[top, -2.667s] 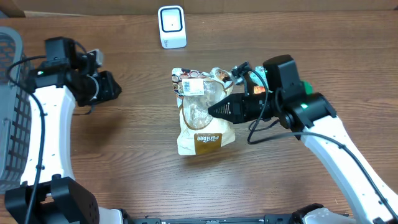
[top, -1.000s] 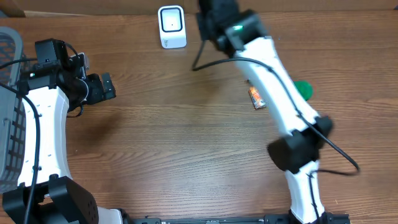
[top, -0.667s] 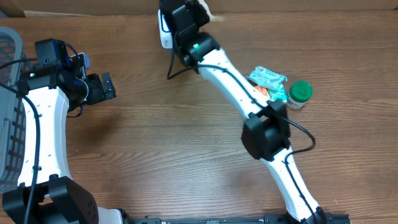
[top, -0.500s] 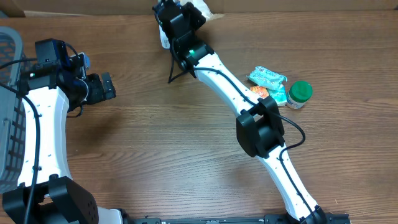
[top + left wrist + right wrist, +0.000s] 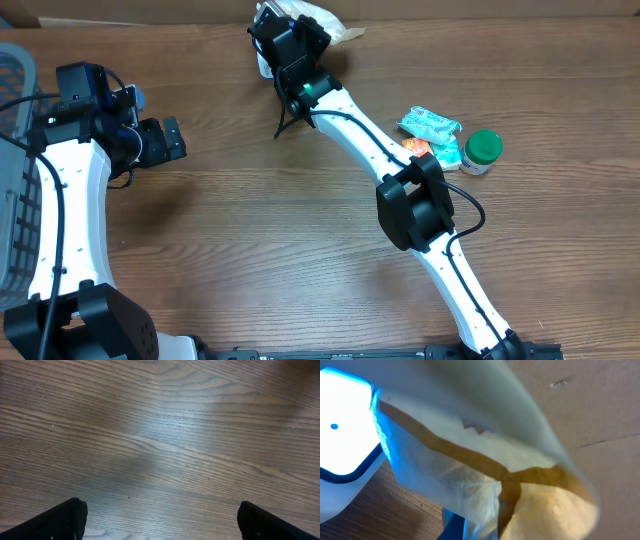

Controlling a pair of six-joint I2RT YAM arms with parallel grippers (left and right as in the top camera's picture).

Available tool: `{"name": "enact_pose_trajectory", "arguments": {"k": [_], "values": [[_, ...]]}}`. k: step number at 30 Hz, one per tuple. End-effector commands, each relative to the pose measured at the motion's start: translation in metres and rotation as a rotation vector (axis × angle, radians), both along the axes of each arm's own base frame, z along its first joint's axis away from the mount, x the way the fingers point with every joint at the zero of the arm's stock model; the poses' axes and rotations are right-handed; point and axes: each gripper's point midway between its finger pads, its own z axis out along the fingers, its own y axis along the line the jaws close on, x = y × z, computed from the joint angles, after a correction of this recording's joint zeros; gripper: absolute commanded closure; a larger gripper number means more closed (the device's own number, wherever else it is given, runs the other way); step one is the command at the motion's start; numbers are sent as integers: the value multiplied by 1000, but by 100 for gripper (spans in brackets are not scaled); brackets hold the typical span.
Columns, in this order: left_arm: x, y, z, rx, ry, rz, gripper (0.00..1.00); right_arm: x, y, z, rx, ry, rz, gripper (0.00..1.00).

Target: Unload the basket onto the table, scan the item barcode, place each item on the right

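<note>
At the wooden table's [image 5: 250,250] far edge, the right gripper [image 5: 288,28], clamped on the bag [image 5: 485,475], holds it over the scanner [image 5: 340,435]; the barcode should be turned squarely toward it. The left gripper's [image 5: 160,520] jaws stand apart.

The left tool [image 5: 165,521] gapes above the wooden table [image 5: 160,420].

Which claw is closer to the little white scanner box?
Right. The right claw holds the bag directly over the scanner; the left claw hangs open well away, over bare table.
</note>
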Motion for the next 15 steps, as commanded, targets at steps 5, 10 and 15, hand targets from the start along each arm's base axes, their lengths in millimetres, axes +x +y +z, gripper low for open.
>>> {"name": "enact_pose_trajectory", "arguments": {"k": [5,10,15], "values": [[1,1,0,4,0,-3,1,0,1,17,31,-38,-12,96],[1,1,0,4,0,-3,0,0,3,17,34,-37,-4,96],[1,1,0,3,0,-3,0,1,6,27,58,-64,3,96]]}}
